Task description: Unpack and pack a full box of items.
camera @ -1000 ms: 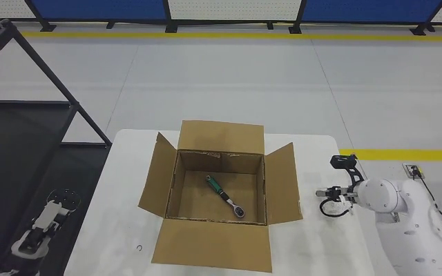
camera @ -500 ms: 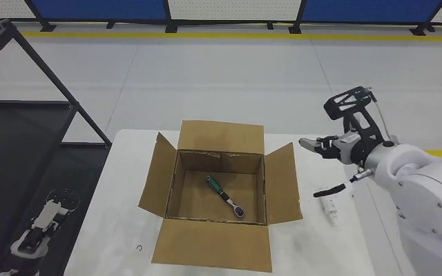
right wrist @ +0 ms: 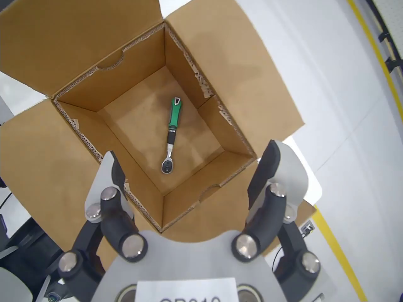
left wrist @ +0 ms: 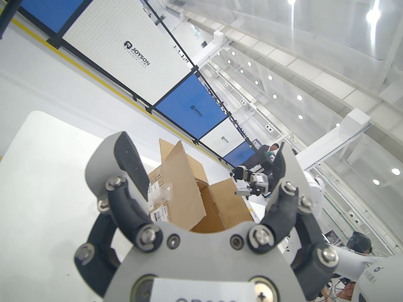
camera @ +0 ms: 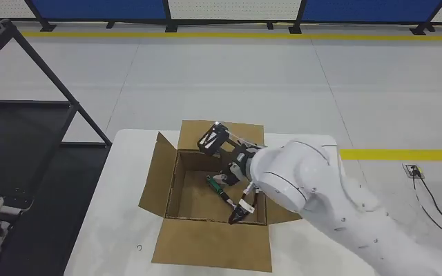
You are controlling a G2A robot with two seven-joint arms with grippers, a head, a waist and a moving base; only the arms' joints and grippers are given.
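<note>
I am holding my left hand [left wrist: 204, 146] well to the left of the cardboard box [camera: 207, 245], with its fingers [left wrist: 129, 155] spread apart and gripping nothing. The white surface [camera: 117, 207] is carrying the box near its middle. The box is standing open, with all four flaps folded outward. Inside, a ratchet wrench [right wrist: 170, 133] with a green handle is lying flat on the box floor. It is slanting, its handle end pointing toward the far left and its metal head toward the near right, and it is lying apart from every wall. I am hanging my right hand [right wrist: 190, 155] above the open box, toward its right part, pointing down at the wrench. Its fingers [right wrist: 267, 171] are standing wide apart with nothing between them, clear of the wrench.
</note>
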